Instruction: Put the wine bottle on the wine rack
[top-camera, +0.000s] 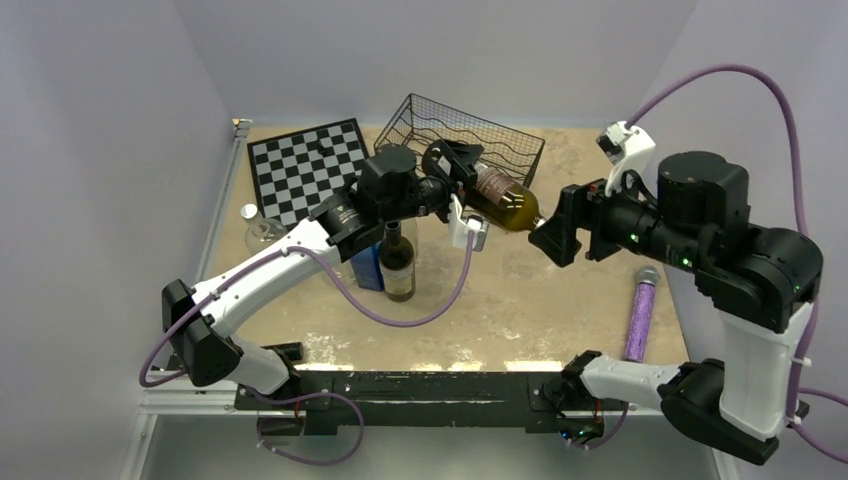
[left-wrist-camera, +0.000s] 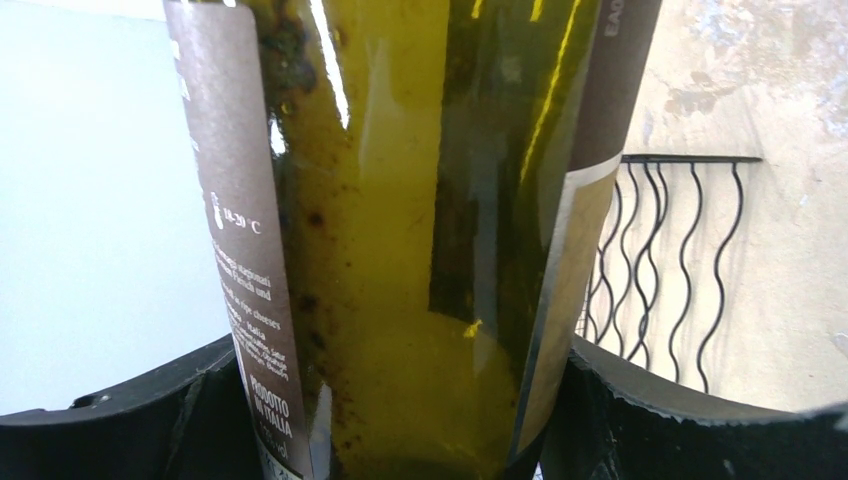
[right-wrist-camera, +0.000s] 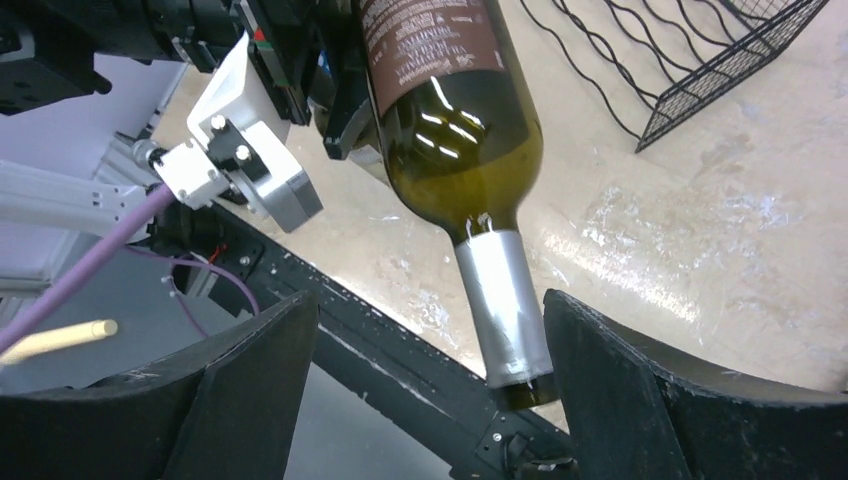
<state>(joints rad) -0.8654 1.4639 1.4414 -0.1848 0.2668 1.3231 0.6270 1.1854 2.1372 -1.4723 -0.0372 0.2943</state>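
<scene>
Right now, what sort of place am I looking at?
Probably a robot lab cell: bare walls box in the tabletop, two robot arms mount at its edge, with a chessboard and wine rack as props.

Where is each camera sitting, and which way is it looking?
Top external: high behind the arms, looking down at the table; both arms, the wine rack and the chessboard show.
Left wrist: on the left arm, looking along the left gripper, shut on the wine bottle.
Right wrist: on the right arm, looking past the open right gripper at the bottle's neck.
Shared: all three see the bottle and rack.
</scene>
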